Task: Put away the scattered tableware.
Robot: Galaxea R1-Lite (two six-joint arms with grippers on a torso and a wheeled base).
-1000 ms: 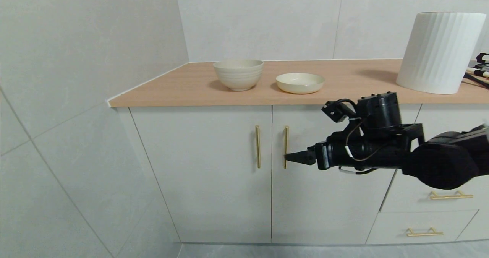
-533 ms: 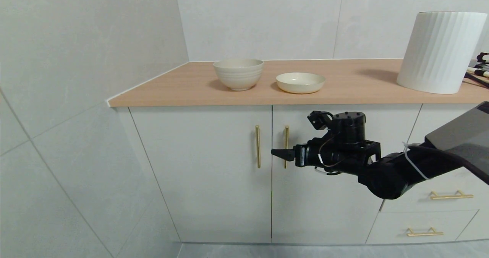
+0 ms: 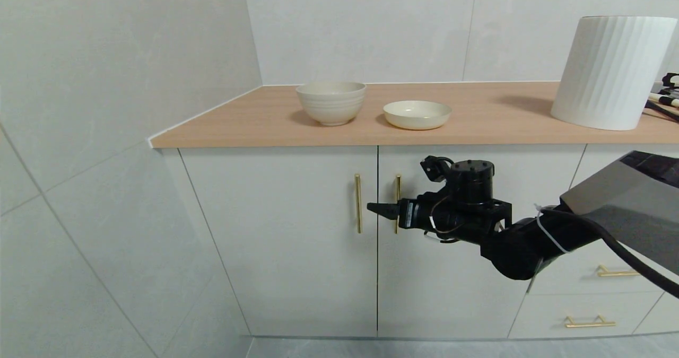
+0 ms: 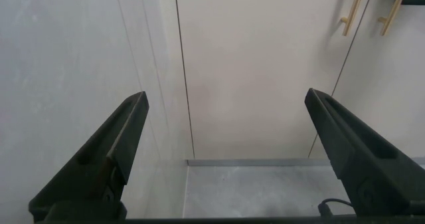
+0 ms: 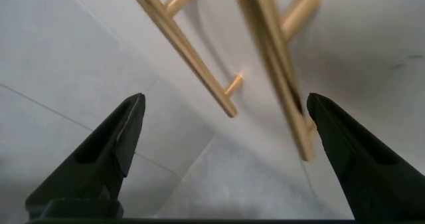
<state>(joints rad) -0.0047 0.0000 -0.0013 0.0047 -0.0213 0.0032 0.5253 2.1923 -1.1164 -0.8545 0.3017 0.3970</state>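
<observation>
A deep, ribbed cream bowl [image 3: 331, 102] and a shallow, pale-yellow dish [image 3: 417, 114] sat side by side, apart, on the wooden surface [image 3: 254, 127]. Below them, the right gripper [image 3: 379, 209], fingers spread, hung before the two gold cabinet handles [image 3: 397, 203]. The left gripper [image 4: 226, 104], also spread, faced the cabinet's lower front.

Head cam is looking down at the cabinet doors [image 3: 297, 241] from well back; right wrist cam is hugging their gold handles [image 5: 273, 64], left one's catching them too.
</observation>
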